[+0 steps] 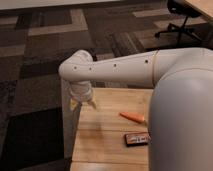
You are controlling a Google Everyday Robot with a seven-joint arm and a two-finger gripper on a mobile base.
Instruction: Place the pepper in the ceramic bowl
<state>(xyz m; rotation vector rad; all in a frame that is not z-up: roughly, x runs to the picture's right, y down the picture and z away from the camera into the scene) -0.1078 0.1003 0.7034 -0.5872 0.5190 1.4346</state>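
This looks like an office. The floor is covered in carpet (40, 60) laid in rectangular blocks of grey, brown and near-black, the kind used in workplaces. At the top right stands a dark swivel chair (179, 10) on a star-shaped base, beside the corner of a pale desk (202, 6). In the foreground is a light wooden table (105, 135) with a plain slatted top. The robot's white arm (115, 70) reaches across it, and its gripper (83, 104) hangs over the table's far left corner.
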